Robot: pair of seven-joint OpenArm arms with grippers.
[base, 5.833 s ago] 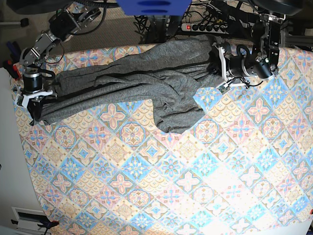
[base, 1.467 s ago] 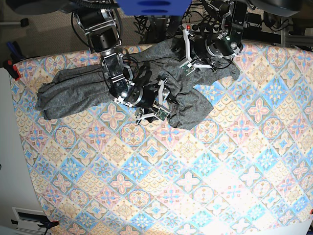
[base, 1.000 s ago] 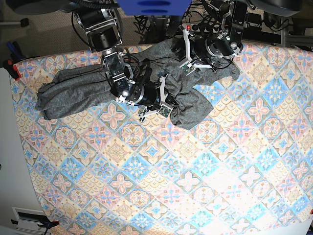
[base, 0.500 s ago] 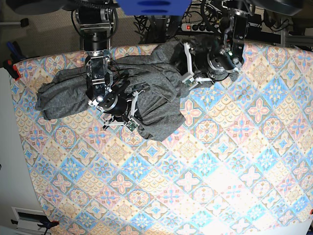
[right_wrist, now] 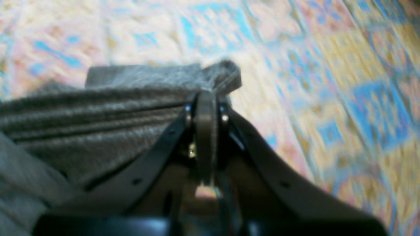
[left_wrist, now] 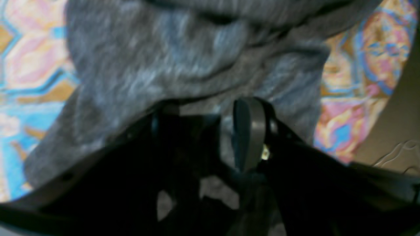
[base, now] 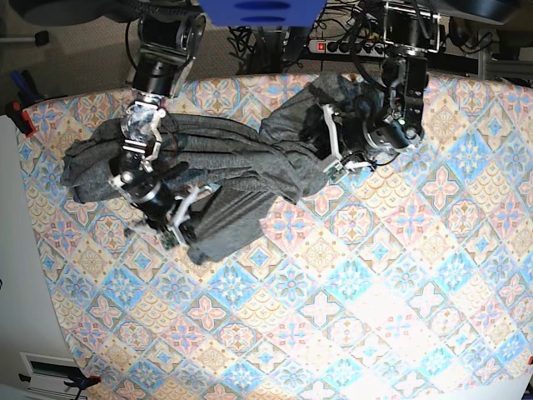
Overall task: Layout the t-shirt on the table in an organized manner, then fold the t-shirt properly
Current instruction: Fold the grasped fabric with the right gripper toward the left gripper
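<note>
We note the dark heather-grey knit t-shirt (base: pixel 241 179) lying bunched and creased along the far part of the bench (base: pixel 350 317), which wears a pastel diamond-tile cloth; one flap droops toward the bench's centre, the rest runs to the left edge. Right end effector (base: pixel 185 227): clenched on the t-shirt's hem, a fabric corner poking past the fingertips (right_wrist: pixel 205 108) in its wrist view. Left end effector (base: pixel 331 152): jaws parted; we see cloth lying between and around the fingers (left_wrist: pixel 247 131) there, but cannot tell whether it is gripped. Only the base view shows the whole garment; both wrist views are blurred.
</note>
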